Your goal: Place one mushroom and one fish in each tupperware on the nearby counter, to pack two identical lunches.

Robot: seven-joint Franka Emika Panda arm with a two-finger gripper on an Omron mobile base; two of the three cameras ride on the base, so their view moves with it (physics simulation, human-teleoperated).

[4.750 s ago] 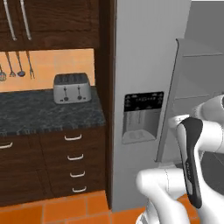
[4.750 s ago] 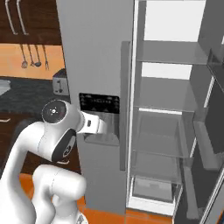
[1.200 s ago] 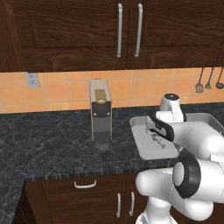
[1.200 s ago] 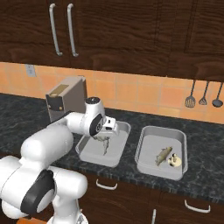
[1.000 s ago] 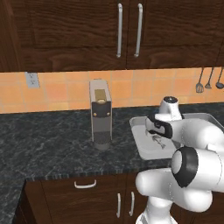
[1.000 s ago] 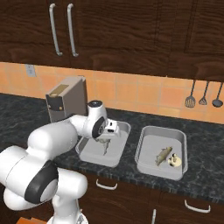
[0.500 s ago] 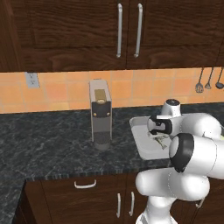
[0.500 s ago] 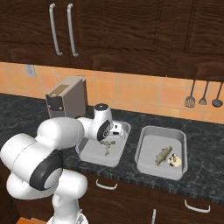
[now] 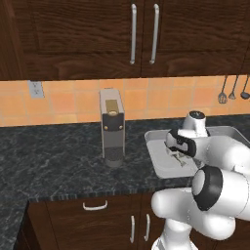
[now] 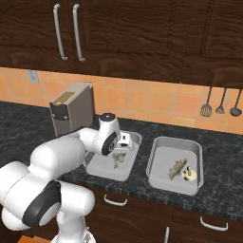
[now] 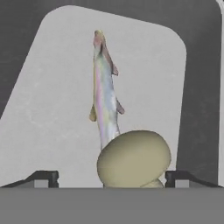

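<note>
Our hand (image 11: 111, 177) hangs low over the left tupperware (image 10: 102, 165), fingers (image 11: 43, 177) spread wide with a gap on the left side of a tan mushroom (image 11: 133, 159), so it is released. Just beyond the mushroom we see a slim fish (image 11: 104, 103) lying in the same tray. The right tupperware (image 10: 163, 178) sits just beside on the dark bench (image 10: 223, 187), holding its own fish (image 10: 176, 168) and mushroom (image 10: 189, 174). A coffee machine (image 9: 112, 127) stands further left.

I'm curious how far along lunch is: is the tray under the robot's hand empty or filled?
Filled. The tray holds a fish and a mushroom, with the open gripper above.
</note>
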